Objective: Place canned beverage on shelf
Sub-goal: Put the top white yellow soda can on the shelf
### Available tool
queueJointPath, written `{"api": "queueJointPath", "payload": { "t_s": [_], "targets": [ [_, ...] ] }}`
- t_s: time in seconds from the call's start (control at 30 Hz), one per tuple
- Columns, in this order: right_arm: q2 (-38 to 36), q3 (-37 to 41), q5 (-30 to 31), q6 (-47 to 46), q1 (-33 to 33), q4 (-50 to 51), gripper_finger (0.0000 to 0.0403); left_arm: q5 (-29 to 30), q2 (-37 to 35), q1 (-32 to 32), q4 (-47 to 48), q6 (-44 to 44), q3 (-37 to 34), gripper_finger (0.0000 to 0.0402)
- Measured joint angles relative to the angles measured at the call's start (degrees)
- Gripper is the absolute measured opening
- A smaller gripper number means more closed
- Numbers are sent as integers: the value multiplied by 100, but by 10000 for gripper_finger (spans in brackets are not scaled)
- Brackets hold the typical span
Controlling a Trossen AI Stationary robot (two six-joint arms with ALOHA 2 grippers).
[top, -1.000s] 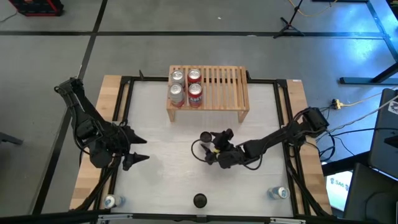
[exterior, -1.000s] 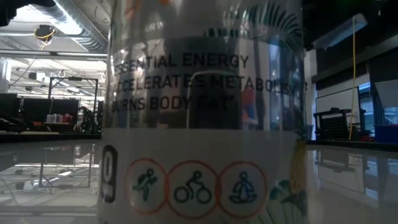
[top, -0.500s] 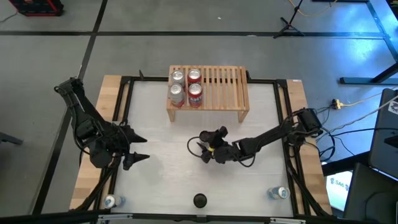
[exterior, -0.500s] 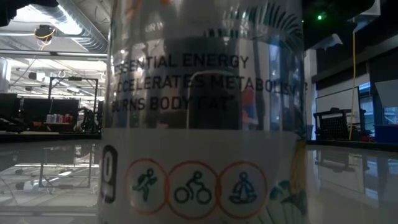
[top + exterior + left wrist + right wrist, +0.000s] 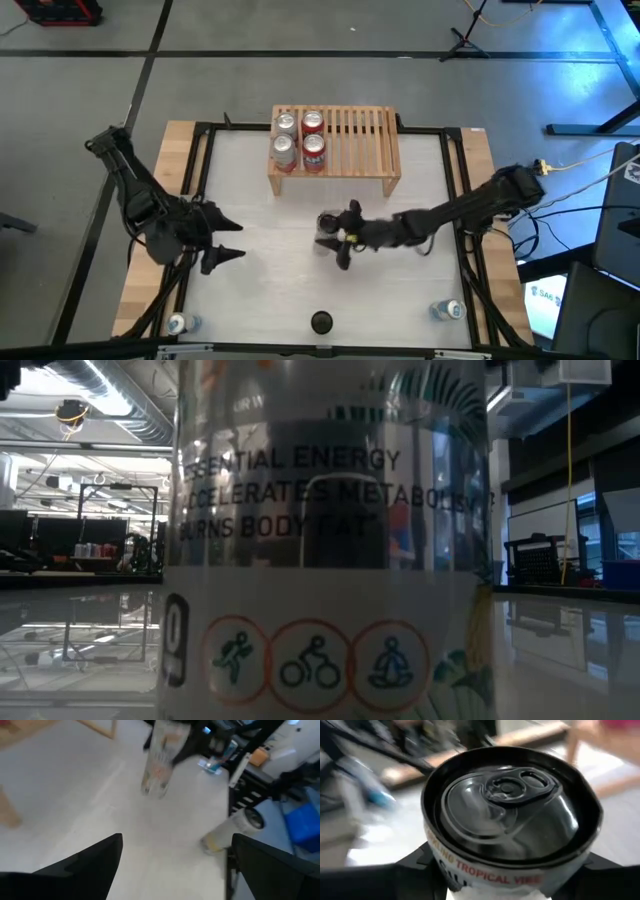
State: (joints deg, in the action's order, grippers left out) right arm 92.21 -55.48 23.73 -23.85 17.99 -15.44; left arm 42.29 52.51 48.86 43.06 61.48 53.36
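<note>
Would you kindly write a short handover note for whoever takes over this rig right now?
Right tool: around the white tropical-print can with dark lid at mid-table, fingers on either side; a firm grip is not confirmed.
Left tool: open, waiting at the table's left.
Done: four silver-and-red cans stand on the low light-wood slatted shelf.
Left: lift the can onto the shelf's bare slats. More cans wait at the near edge.
</note>
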Motion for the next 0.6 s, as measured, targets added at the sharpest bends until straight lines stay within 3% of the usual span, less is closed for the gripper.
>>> {"api": "queueJointPath", "payload": {
  "t_s": [0.17, 0.27, 0.6],
  "targets": [
    [-917, -2, -1483, -119, -234, -243, 224, -661, 7, -513, -1055, -739, 0, 369],
    [-1131, -2, -2039, -121, -231, -477, 224, -917, 127, -906, -1881, -1336, 0, 369],
    [-1098, -2, -2976, -1, -225, -1163, 224, -2444, 1415, -2172, -4468, -1858, 0, 369]
  ]
}}
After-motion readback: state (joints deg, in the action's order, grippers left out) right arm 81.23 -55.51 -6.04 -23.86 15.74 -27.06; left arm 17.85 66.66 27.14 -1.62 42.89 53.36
